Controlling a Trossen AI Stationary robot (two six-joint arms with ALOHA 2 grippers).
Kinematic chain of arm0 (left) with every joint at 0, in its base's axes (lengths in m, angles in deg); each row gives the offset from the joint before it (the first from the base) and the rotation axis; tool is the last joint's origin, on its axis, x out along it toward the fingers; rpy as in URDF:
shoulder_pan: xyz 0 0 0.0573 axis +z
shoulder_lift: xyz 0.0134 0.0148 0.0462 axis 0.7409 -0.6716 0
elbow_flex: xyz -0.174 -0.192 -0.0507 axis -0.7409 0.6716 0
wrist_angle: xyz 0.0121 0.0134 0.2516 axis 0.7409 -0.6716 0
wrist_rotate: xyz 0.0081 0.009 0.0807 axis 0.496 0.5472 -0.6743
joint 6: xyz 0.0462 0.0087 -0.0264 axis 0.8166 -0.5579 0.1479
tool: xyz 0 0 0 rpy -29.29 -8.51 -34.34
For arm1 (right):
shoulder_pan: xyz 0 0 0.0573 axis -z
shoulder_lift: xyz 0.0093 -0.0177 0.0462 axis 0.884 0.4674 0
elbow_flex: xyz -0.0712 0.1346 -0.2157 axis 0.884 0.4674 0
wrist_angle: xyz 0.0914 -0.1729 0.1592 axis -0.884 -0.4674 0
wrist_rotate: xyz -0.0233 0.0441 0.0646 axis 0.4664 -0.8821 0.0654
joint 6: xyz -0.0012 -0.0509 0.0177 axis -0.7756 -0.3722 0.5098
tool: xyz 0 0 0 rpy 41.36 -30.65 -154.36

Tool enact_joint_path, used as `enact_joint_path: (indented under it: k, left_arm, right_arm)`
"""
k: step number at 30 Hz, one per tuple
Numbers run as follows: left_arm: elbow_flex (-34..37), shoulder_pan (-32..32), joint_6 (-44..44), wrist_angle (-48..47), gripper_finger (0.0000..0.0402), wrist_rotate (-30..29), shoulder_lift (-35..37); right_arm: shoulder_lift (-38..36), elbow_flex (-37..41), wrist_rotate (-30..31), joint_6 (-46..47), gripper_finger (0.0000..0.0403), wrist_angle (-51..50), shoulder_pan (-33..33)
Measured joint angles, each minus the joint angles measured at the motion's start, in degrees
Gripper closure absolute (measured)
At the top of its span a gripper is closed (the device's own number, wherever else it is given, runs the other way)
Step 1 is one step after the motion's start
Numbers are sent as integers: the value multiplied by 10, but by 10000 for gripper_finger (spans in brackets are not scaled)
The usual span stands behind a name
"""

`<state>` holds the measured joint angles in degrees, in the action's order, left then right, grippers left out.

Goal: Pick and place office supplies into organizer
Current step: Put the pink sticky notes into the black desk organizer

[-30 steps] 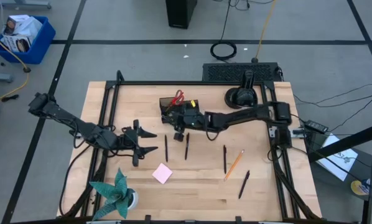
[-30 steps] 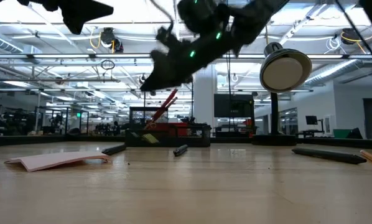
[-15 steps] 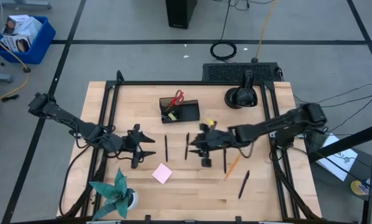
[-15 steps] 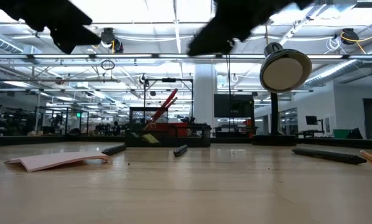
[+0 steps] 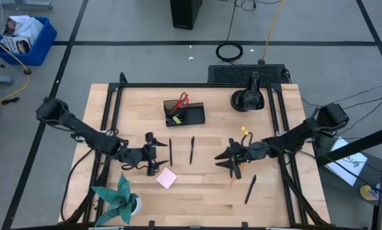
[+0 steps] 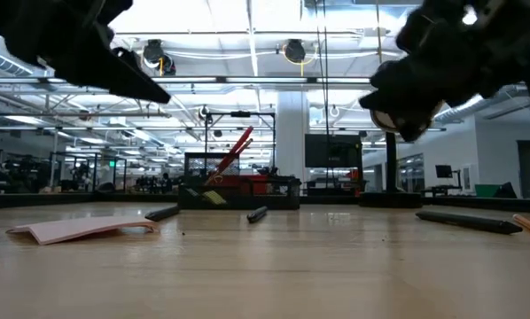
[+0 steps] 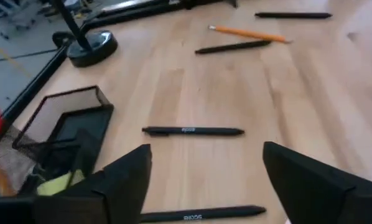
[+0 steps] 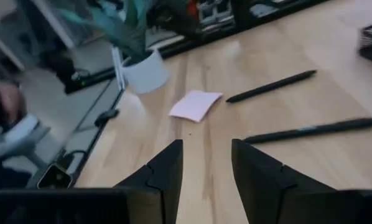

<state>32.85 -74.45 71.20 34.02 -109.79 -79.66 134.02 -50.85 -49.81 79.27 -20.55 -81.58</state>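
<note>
Right gripper (image 5: 230, 160) left organizer (image 5: 184, 112) (fingers apart) — over pens.

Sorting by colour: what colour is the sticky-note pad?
Pink; the sticky-note pad shows best in the high view.

Count, from the high and left wrist views.

- Black pens (image 7: 192, 130): 4, all lying loose on the worktop (image 5: 274, 204). The left wrist view shows all four. The high view shows three in the clear, with the fourth under the right arm (image 5: 287, 137).
- Orange pencil (image 7: 248, 33): 1, loose on the worktop.
- Pink sticky-note pad (image 5: 167, 178): 1.
- Red-handled scissors (image 5: 181, 99): 1 pair, standing in the organizer.
- Organizer (image 5: 190, 115): 1, black. Yellow bits inside it are too small to count.
- Teal paper plant (image 5: 119, 197): 1.
- Round black base with upright post (image 5: 247, 99): 1.
- Arms: 2.
- Blue bin (image 5: 25, 37) on the floor: 1.
</note>
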Motion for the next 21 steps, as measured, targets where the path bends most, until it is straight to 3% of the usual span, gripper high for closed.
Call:
enact_joint_path:
  k: [3, 10, 21]
  left_arm:
    - [-1, -5, -20, 49, 53, 28, -24]
    - [-1, -14, -82, 21, 19, 241, -26]
    - [-1, -27, -182, 34, 46, 253, -26]
  right_arm:
    - [-1, 34, 26, 20, 277, 46, -13]
    - [-1, 49, 36, 30, 277, 76, -34]
    - [-1, 49, 74, 48, 277, 73, -46]
